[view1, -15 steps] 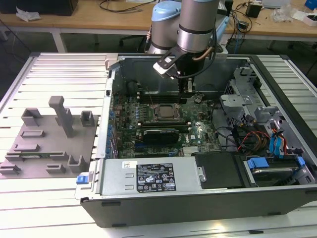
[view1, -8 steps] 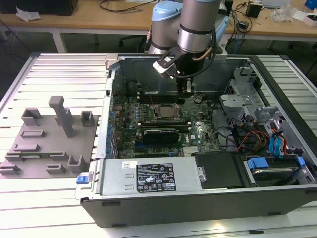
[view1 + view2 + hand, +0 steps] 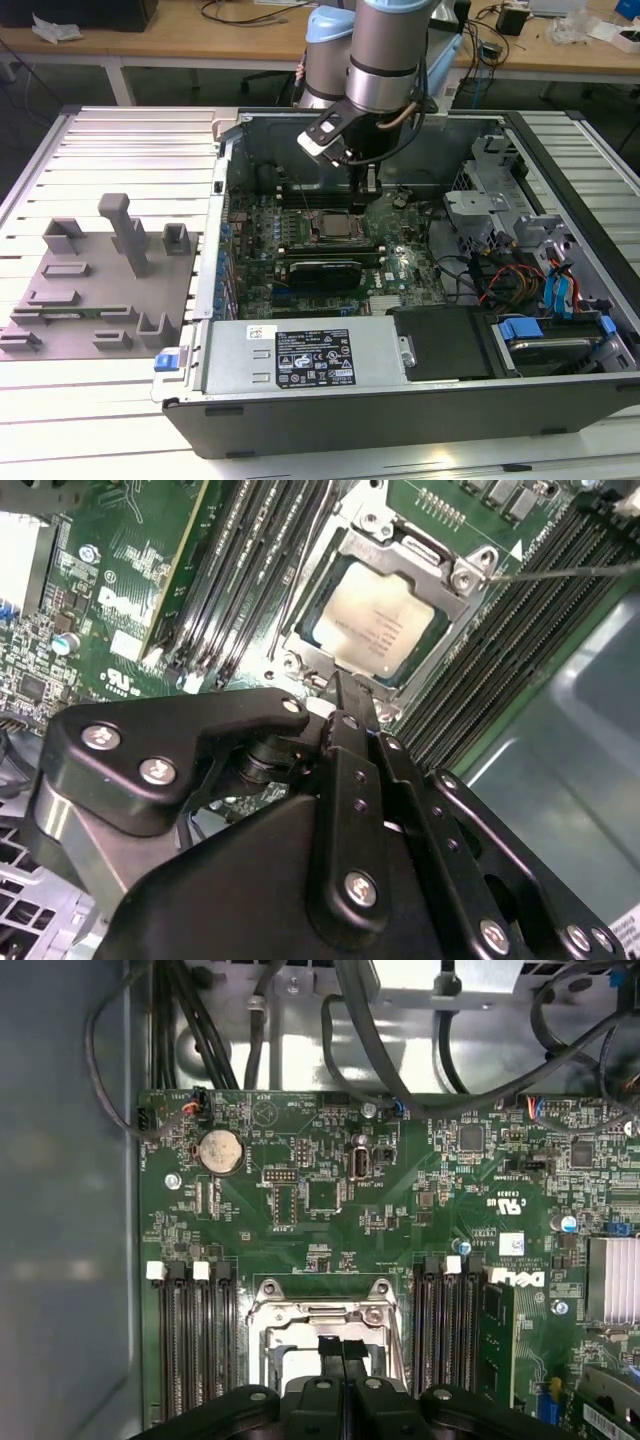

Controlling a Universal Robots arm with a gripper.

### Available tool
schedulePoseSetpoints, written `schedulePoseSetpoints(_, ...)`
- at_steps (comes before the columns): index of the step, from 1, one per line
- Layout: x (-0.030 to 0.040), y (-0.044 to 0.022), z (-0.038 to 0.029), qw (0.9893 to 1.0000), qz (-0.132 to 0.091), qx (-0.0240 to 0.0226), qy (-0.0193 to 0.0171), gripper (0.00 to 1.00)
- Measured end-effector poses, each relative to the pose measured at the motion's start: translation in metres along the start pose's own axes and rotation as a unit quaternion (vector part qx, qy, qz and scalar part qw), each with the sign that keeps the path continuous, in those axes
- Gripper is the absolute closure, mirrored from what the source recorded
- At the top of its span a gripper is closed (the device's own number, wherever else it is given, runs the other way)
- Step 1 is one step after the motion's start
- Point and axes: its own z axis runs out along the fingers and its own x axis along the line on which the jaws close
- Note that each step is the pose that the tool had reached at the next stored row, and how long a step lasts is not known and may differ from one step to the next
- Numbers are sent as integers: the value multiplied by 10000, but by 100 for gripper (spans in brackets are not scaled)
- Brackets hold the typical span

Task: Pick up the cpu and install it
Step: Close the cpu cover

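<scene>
**CPU in socket, my jaws empty**

On the exterior view's left lies a grey fixture plate [image 3: 90,290]. Inside the open computer case [image 3: 400,420], the cpu [image 3: 335,228] sits in the motherboard socket [image 3: 395,542]. Just beside it my gripper [image 3: 368,187] hangs, jaws pressed together, holding nothing.

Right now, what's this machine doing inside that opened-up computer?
A single robot arm is reaching down into an open computer case lying on the table. Its pincer, shut and holding nothing, hangs close over the processor socket on the green motherboard. The cpu, a silvery square chip, lies inside the socket's metal frame, so it looks already set in place. Grey fixture blocks sit on the table at the exterior view's left.
</scene>
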Motion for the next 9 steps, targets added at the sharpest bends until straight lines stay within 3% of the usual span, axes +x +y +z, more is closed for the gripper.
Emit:
schedulePoseSetpoints(2,-4,-39,17,10000,-10,-31,0,89)
schedulePoseSetpoints(5,-3,-149,25,10000,-10,-56,0,89)
schedulePoseSetpoints(9,-3,-203,32,10000,-11,-64,0,89)
